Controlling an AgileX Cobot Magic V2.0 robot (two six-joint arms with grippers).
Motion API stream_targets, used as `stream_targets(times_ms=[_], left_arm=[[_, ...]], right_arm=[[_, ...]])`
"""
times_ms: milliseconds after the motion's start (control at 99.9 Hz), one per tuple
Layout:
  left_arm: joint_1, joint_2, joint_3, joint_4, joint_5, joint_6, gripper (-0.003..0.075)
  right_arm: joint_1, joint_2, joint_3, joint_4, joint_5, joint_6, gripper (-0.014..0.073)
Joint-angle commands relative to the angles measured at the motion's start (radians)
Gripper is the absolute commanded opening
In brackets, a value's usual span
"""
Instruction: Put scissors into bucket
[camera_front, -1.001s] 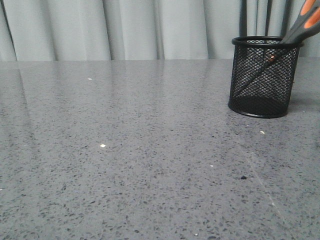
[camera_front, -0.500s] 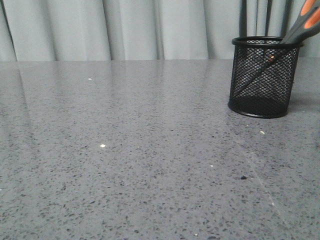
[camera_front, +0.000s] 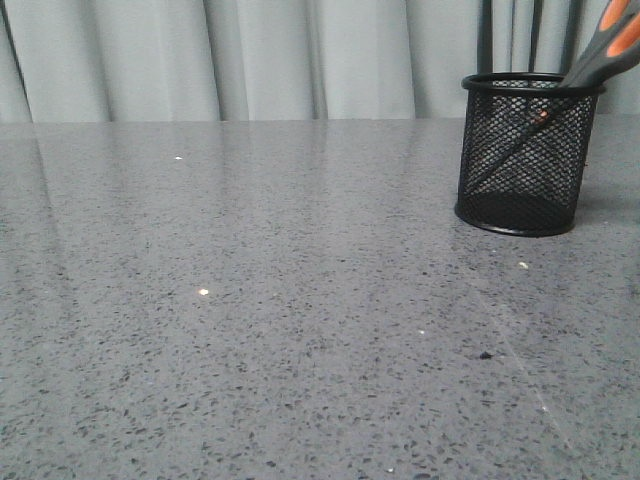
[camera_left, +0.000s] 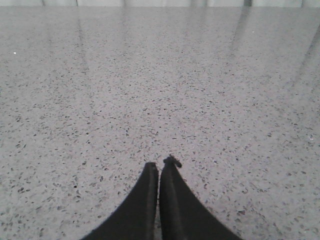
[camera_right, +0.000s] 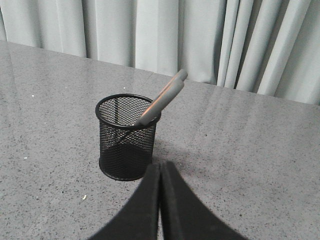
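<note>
You can see the scissors (camera_front: 600, 45) standing tilted inside the bucket (camera_front: 525, 155), handles over its rim, while your left gripper (camera_left: 159, 167) and right gripper (camera_right: 160, 167) are both closed and empty.

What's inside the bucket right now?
The scissors stand in the bucket, blades down, leaning on the rim with the handles sticking out above it. The blades show dimly through the mesh; whether the tips touch the bottom is hard to tell. Nothing else shows inside.

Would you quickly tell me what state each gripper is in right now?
Left gripper: closed, holding nothing.
Right gripper: closed, holding nothing.
</note>
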Motion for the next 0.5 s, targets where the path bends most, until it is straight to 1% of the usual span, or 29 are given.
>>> stream_targets(times_ms=[0, 250, 290, 320, 400, 490], left_arm=[[0.003, -0.028, 0.04, -0.016, -0.042, -0.01, -0.002], [0.003, -0.028, 0.04, -0.016, -0.042, -0.01, -0.002], [0.003, -0.028, 0.04, -0.016, -0.042, -0.01, -0.002], [0.003, -0.028, 0.04, -0.016, -0.042, -0.01, -0.002], [0.003, -0.028, 0.04, -0.016, -0.042, -0.01, -0.002], [0.003, -0.028, 0.04, -0.016, -0.042, -0.01, -0.002]], right_arm=[[-0.002, 0.014, -0.025, 0.011, -0.081, -0.007, -0.0048], [-0.002, 0.014, -0.014, 0.011, -0.082, -0.007, -0.0048], [-0.002, 0.014, -0.005, -0.006, -0.091, -0.007, -0.0047], [-0.007, 0.013, 0.009, -0.05, -0.107, 0.001, -0.0048], [-0.031, 0.002, 0.078, -0.13, -0.214, 0.169, -0.0048], [-0.061, -0.017, 0.194, -0.225, -0.36, 0.262, -0.0048]])
